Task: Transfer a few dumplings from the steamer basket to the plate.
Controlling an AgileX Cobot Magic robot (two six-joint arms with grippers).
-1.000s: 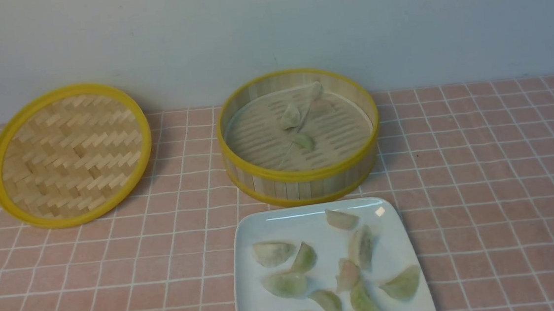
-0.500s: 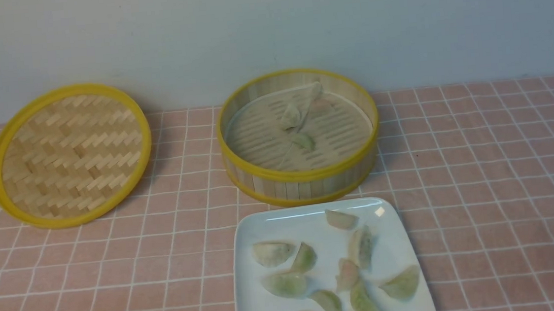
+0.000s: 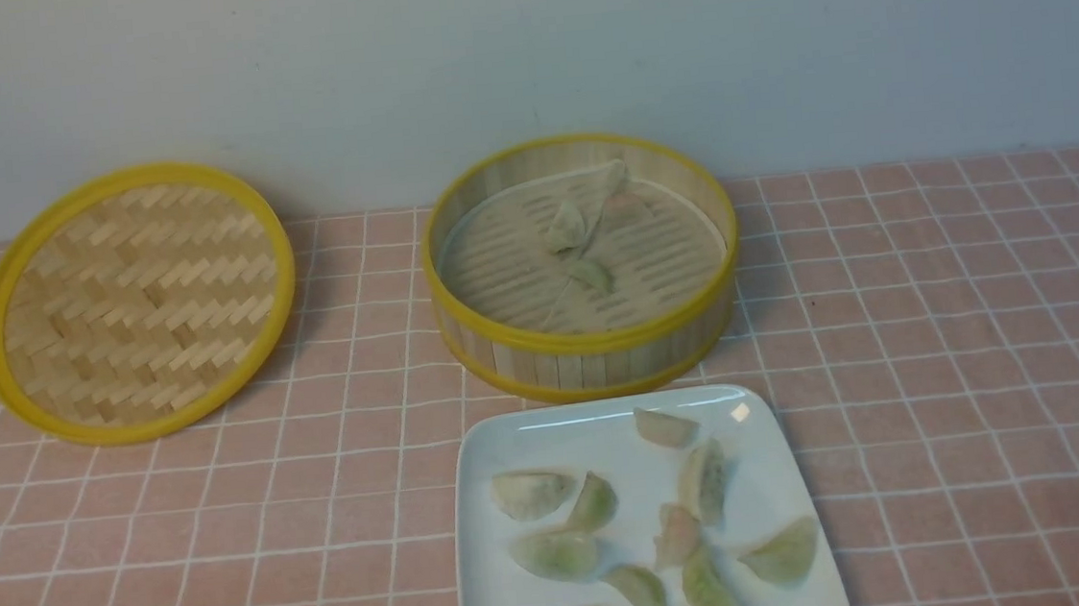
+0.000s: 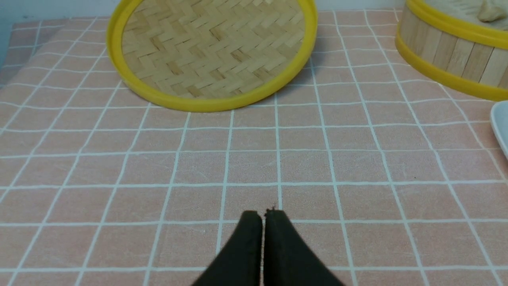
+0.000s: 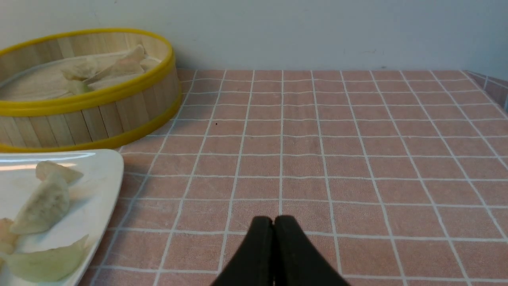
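Observation:
The steamer basket [image 3: 591,342] stands at the back centre with a few dumplings [image 3: 589,274] on its slatted floor. It also shows in the left wrist view [image 4: 448,59] and the right wrist view [image 5: 99,115]. The white plate [image 3: 511,435] lies in front of it with several dumplings [image 3: 559,552] on it; its rim shows in the right wrist view [image 5: 107,174]. My left gripper [image 4: 262,214] is shut and empty over the tablecloth, well short of the lid. My right gripper [image 5: 273,218] is shut and empty over the cloth beside the plate. Neither gripper shows in the front view.
The flat woven yellow-rimmed lid [image 3: 137,301] leans at the back left, also in the left wrist view [image 4: 210,51]. A pink checked tablecloth [image 3: 967,356] covers the table. A pale wall stands right behind the basket and lid.

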